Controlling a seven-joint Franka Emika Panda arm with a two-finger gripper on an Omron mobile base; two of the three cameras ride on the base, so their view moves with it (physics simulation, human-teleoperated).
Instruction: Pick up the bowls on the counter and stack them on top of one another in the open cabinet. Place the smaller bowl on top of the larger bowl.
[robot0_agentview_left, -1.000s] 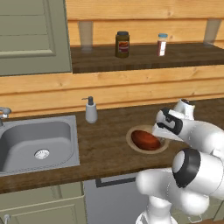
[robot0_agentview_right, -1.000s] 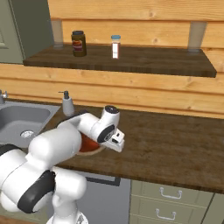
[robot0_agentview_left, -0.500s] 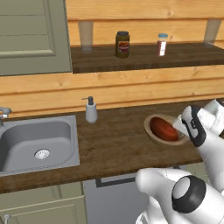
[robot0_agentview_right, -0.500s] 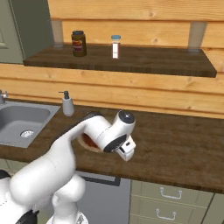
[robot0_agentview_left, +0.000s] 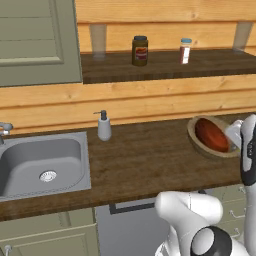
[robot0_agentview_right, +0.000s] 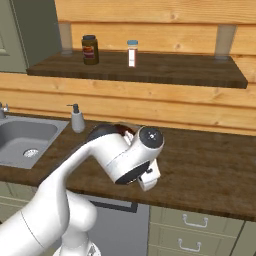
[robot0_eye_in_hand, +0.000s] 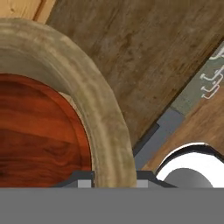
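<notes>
Now you see the tan bowl (robot0_agentview_left: 214, 148) tilted above the counter (robot0_agentview_left: 145, 165), with the small red-brown bowl (robot0_agentview_left: 211, 135) sitting inside it. Your gripper (robot0_eye_in_hand: 114, 178) is closed on the tan bowl's rim, one finger on each side. On the shelf (robot0_agentview_right: 150, 70) above stand a jar (robot0_agentview_right: 89, 49) and a small bottle (robot0_agentview_right: 132, 53).

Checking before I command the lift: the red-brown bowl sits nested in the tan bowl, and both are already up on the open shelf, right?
Not quite. The red-brown bowl is nested in the tan bowl, but in the left base view both are above the counter, not on the open shelf.
</notes>
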